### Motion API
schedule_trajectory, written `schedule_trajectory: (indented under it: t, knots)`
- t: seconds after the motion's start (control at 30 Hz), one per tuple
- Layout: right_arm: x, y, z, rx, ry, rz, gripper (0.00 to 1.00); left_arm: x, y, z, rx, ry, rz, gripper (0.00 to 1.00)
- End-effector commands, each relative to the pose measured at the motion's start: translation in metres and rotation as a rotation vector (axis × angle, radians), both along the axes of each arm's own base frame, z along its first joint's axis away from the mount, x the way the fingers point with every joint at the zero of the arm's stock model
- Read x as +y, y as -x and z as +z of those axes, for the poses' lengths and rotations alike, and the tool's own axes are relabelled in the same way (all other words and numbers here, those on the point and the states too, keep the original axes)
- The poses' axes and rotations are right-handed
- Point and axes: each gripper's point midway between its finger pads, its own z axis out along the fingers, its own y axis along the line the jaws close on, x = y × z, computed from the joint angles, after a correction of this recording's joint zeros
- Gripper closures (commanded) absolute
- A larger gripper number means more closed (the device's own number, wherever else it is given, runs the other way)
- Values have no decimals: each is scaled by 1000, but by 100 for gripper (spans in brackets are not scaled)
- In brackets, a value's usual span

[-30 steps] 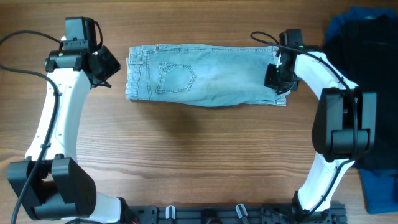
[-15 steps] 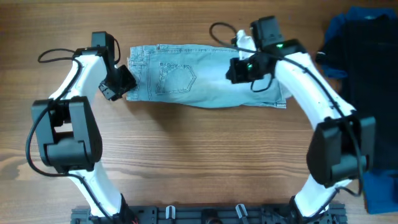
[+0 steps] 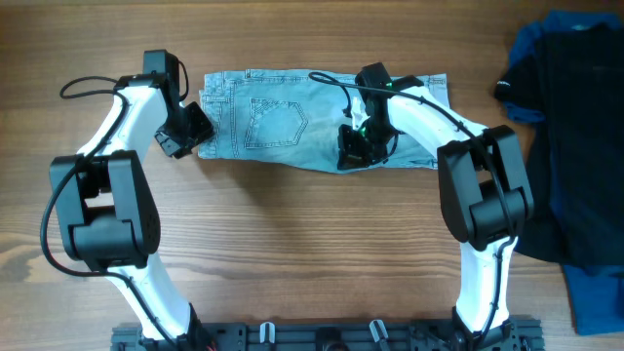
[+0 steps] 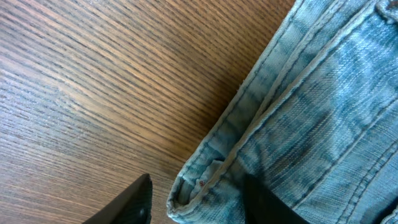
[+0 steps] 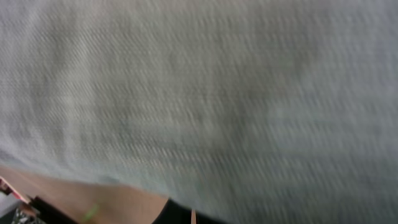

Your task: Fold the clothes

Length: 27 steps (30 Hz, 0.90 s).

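Note:
The clothes, light blue denim shorts point(image 3: 292, 117), lie flat across the far middle of the table, back pocket up. My left gripper point(image 3: 192, 139) stands open at their left edge. In the left wrist view the waistband corner point(image 4: 205, 180) sits between the left gripper's point(image 4: 199, 208) spread fingers, one finger on bare wood, the other over denim. My right gripper point(image 3: 356, 148) rests on the lower middle of the shorts. In the right wrist view its fingertips point(image 5: 180, 216) are pressed together under blurred denim point(image 5: 205, 93); no cloth shows between them.
A black garment point(image 3: 575, 146) covers the table's right side, with a royal-blue garment point(image 3: 595, 292) showing under it at the front and back right. Bare wood table point(image 3: 292, 253) lies in front of the shorts. The arm bases and a rail point(image 3: 322, 336) line the front edge.
My left arm swung in to the shorts' left edge and has stayed there. My right gripper travelled left from the right hem across the shorts to their lower middle.

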Motion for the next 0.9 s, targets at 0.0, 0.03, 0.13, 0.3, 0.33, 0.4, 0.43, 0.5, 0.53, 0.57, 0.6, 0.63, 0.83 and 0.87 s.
schedule_trajectory:
  t: [0.0,0.03,0.13,0.3,0.33,0.4,0.43,0.5,0.53,0.57,0.6,0.63,0.83,0.87]
  knots:
    - [6,-27,59,-159,-48,21,96,0,3,-5,16,8,-16,44]
    - [9,-36,79,-229,-73,14,96,0,3,-5,16,8,-16,42]
    - [16,-53,99,-303,-107,-45,96,0,3,-5,16,8,-16,51]
    - [24,-52,68,-284,-56,-79,96,0,6,-5,27,9,-16,77]
    - [29,-48,58,-270,-52,-69,95,0,7,-5,29,10,-16,76]
    - [34,-40,32,-220,1,-78,96,0,7,-3,28,9,-16,73]
    - [38,-37,17,-198,15,-71,96,0,8,1,24,9,-16,67]
    - [46,-31,-10,-166,30,-50,96,0,6,13,-5,7,-17,37]
    - [47,-28,-16,-154,37,-44,96,0,4,19,-24,3,-41,29]
    - [47,-28,-18,-151,38,-42,96,0,4,25,-40,1,-55,26]
    - [47,-28,-16,-153,37,-41,96,0,4,33,-56,-2,-66,25]
    - [47,-32,-6,-170,29,-41,96,0,5,44,-76,-5,-68,24]
    - [38,-70,91,-438,32,2,96,0,7,88,-175,-13,-68,11]
    - [33,-74,93,-458,62,-6,96,0,8,88,-171,-13,-68,10]
